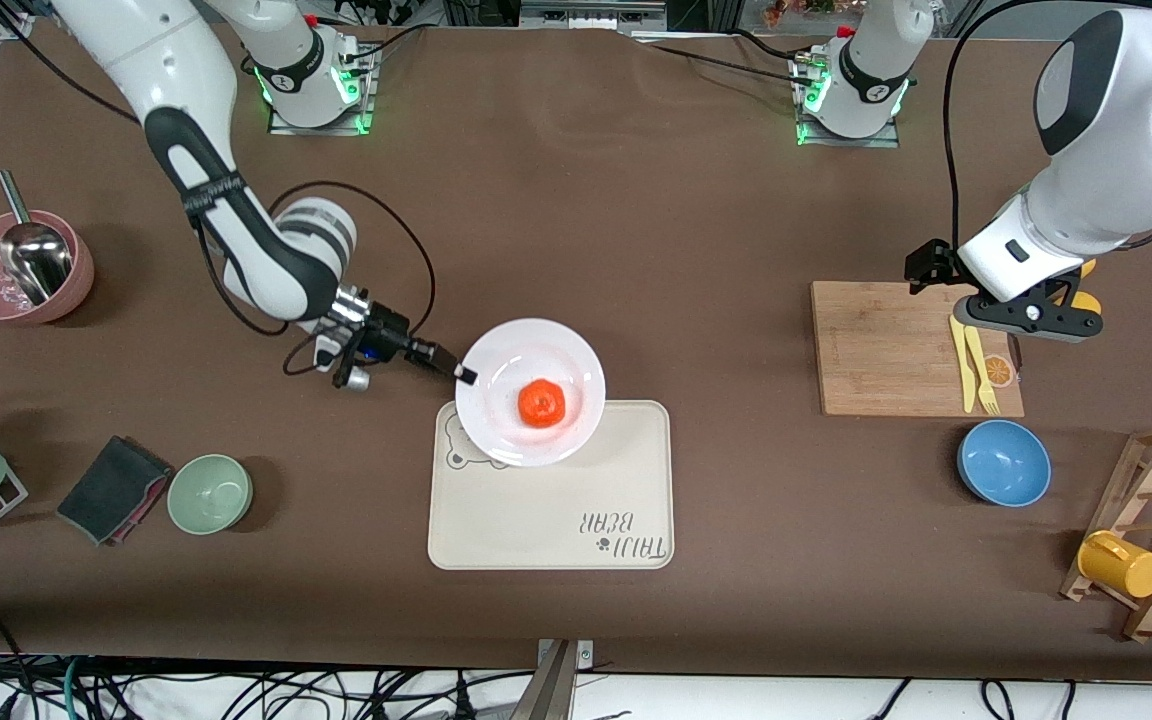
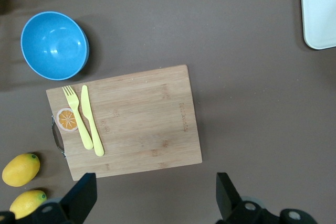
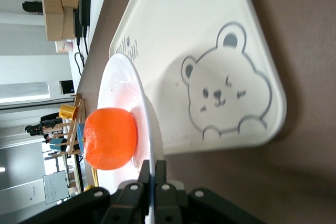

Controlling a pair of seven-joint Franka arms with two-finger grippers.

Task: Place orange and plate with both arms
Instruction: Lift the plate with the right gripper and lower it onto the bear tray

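The white plate (image 1: 576, 352) is held by its rim over the corner of the cream bear tray (image 1: 551, 520) nearest the right arm's base. The red-orange orange (image 1: 541, 402) lies on the plate's middle. My right gripper (image 1: 463, 374) is shut on the plate's rim at the edge toward the right arm's end. In the right wrist view the rim (image 3: 144, 114) runs between the fingers (image 3: 145, 171), with the orange (image 3: 109, 137) beside it. My left gripper (image 1: 1036, 322) is open and empty, up over the wooden cutting board (image 1: 886, 345). Its fingertips (image 2: 83, 198) stand wide apart.
The board carries a yellow fork and knife (image 1: 974, 362) and an orange-slice picture (image 1: 998, 371). A blue bowl (image 1: 1003, 462) and a rack with a yellow mug (image 1: 1121, 564) stand toward the left arm's end. A green bowl (image 1: 210, 493), a dark cloth (image 1: 112, 488) and a pink bowl with ladle (image 1: 21, 267) stand toward the right arm's end.
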